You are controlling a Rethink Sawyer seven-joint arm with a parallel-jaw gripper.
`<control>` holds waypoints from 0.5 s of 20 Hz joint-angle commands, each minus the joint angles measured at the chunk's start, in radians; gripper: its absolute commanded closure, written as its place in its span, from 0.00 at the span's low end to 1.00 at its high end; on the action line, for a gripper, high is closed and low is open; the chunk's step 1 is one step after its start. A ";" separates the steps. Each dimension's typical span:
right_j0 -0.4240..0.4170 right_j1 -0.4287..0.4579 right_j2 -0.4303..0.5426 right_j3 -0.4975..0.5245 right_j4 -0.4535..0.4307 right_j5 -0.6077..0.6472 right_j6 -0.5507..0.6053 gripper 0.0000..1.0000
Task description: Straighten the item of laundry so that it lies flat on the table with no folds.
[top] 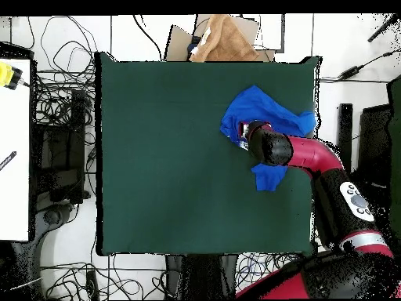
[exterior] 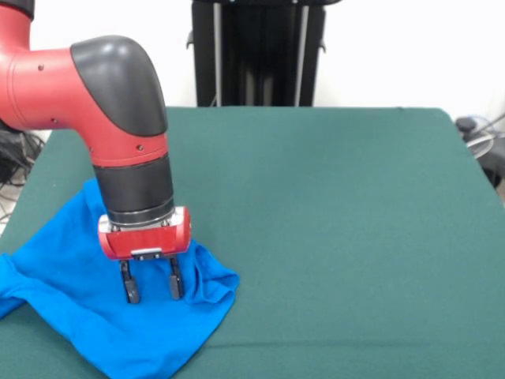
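The bright blue cloth T-shirt (exterior: 87, 304) lay crumpled on the wide dark green felt-covered surface (exterior: 339, 229), bunched into soft ridges and folds rather than spread flat. In the front view it sat at the near left of the surface, one edge running off the left side of the picture and a rounded lobe of cloth pushed up to the right of the arm. No print showed; only plain blue cloth was visible.

The red and black arm's tool (exterior: 151, 290) hung over the shirt, its red wrist block above two short dark fingers (exterior: 130, 292) that stood parted, with a clear gap between them. Their tips were down at the cloth, but they pinched none of it.

In the overhead view the shirt (top: 254, 110) lay near one side edge of the surface, partly hidden by the arm. A tan cloth (top: 223, 39) lay beyond the surface's far edge, and cables covered the floor.
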 commanded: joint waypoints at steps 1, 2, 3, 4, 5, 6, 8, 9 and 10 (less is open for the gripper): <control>0.066 0.171 0.047 -0.085 -0.111 -0.040 -0.123 0.00; 0.069 0.165 0.043 -0.079 -0.111 -0.043 -0.114 0.00; 0.075 0.154 0.035 -0.070 -0.107 -0.040 -0.101 0.00; 0.081 0.138 0.023 -0.052 -0.100 -0.035 -0.082 0.00; 0.092 0.113 0.005 -0.025 -0.094 -0.034 -0.050 0.00; 0.107 0.083 -0.018 0.011 -0.086 -0.042 -0.004 0.00; 0.135 0.039 -0.054 0.063 -0.068 -0.049 0.065 0.00; 0.147 0.022 -0.068 0.084 -0.058 -0.049 0.092 0.00; 0.154 0.020 -0.072 0.088 -0.048 -0.044 0.100 0.00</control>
